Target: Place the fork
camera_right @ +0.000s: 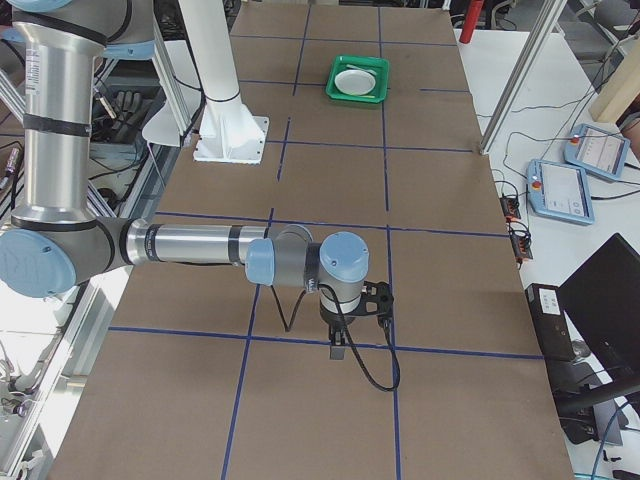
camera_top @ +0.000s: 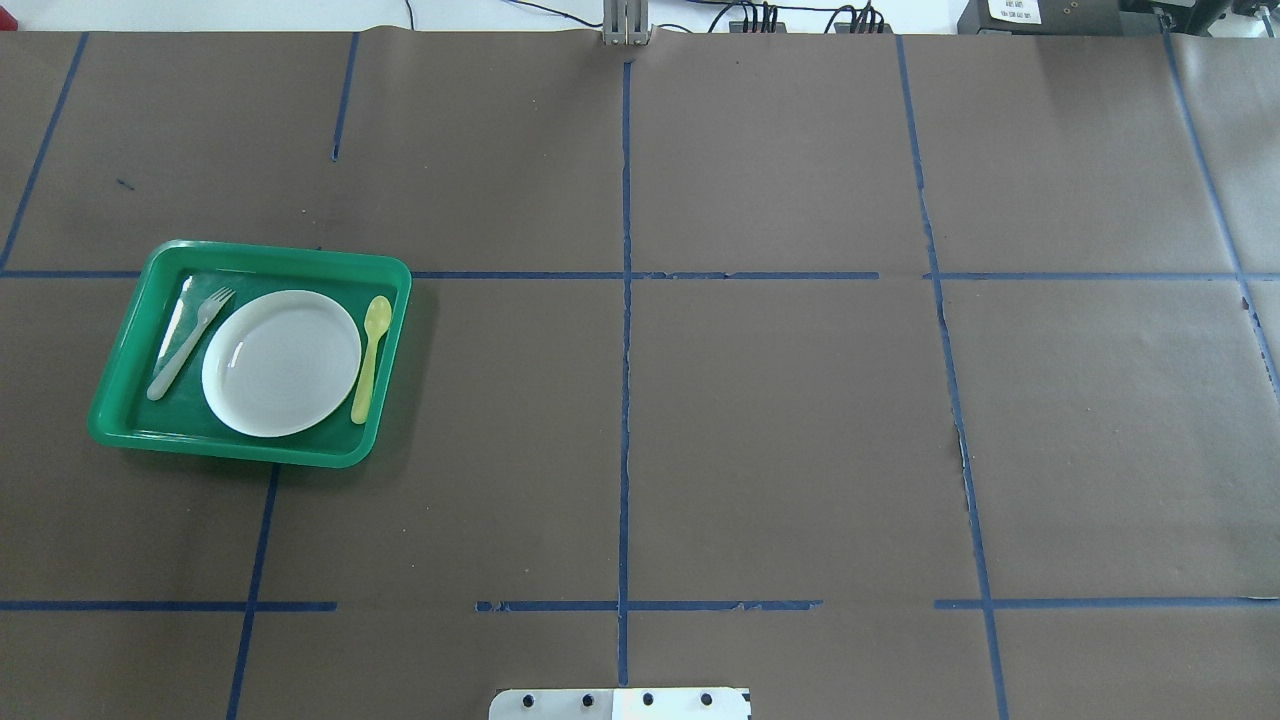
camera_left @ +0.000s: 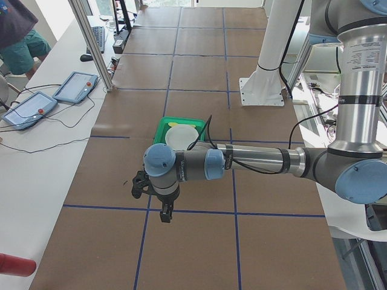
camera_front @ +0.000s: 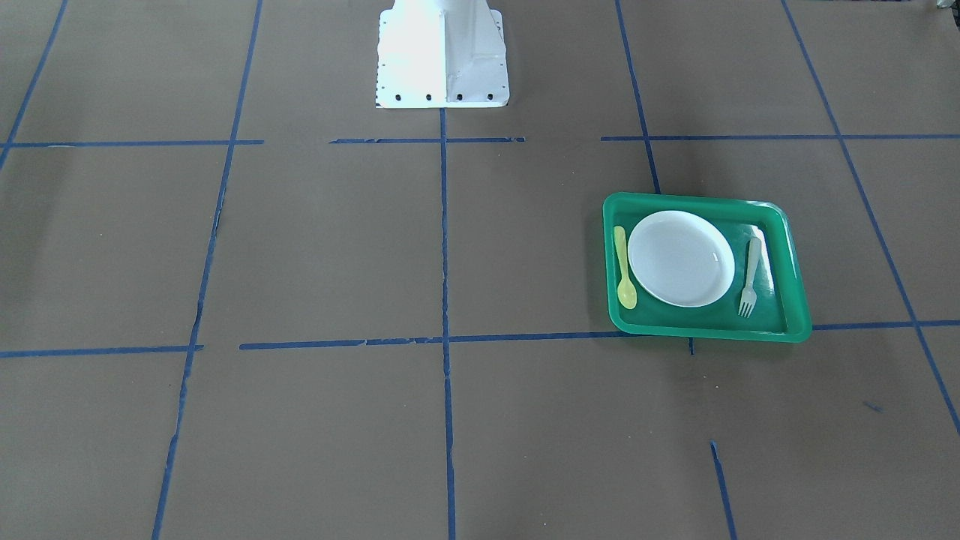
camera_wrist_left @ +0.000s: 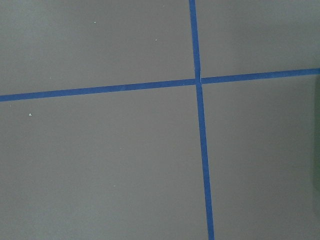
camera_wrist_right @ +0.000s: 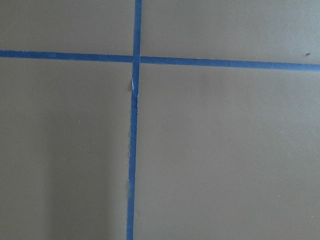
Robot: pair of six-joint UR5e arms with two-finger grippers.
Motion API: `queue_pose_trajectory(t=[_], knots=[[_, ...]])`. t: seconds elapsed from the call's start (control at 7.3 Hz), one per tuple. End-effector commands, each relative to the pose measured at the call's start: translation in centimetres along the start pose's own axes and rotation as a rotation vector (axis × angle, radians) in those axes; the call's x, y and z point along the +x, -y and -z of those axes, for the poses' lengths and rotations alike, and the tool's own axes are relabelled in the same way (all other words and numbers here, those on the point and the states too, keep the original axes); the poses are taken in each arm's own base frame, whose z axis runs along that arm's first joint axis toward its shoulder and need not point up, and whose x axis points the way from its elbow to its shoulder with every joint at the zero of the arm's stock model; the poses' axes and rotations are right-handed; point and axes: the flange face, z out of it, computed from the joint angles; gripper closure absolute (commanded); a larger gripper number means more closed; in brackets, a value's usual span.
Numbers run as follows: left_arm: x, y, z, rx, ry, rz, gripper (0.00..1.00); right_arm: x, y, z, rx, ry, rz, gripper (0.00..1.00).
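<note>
The pale whitish-grey fork (camera_front: 750, 276) lies flat in the green tray (camera_front: 709, 328), beside the white plate (camera_front: 681, 258), tines toward the operators' side. It also shows in the overhead view (camera_top: 190, 340), at the left of the tray (camera_top: 225, 447). My left gripper (camera_left: 164, 212) hangs above bare table, well away from the tray; it shows only in the exterior left view, so I cannot tell whether it is open or shut. My right gripper (camera_right: 337, 348) shows only in the exterior right view, far from the tray (camera_right: 358, 98); I cannot tell its state.
A yellow spoon (camera_front: 623, 268) lies in the tray on the plate's other side (camera_top: 371, 352). The white robot base (camera_front: 442, 56) stands at the table's robot side. Blue tape lines cross the brown table. Both wrist views show only tape and table.
</note>
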Motion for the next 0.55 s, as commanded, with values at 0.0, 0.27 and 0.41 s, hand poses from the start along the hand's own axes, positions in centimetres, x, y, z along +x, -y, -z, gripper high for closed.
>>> queue_pose_trajectory(t=[0.0, 0.27, 0.41], knots=[[0.06, 0.02, 0.07, 0.002, 0.0, -0.003, 0.0, 0.0, 0.0, 0.01, 0.0, 0.0, 0.0, 0.0], [0.27, 0.08, 0.28, 0.006, 0.001, -0.01, 0.0, 0.0, 0.0, 0.01, 0.0, 0.0, -0.001, 0.0], [0.2, 0.06, 0.23, 0.005, 0.003, -0.008, 0.0, 0.0, 0.0, 0.01, 0.0, 0.0, 0.0, 0.0]])
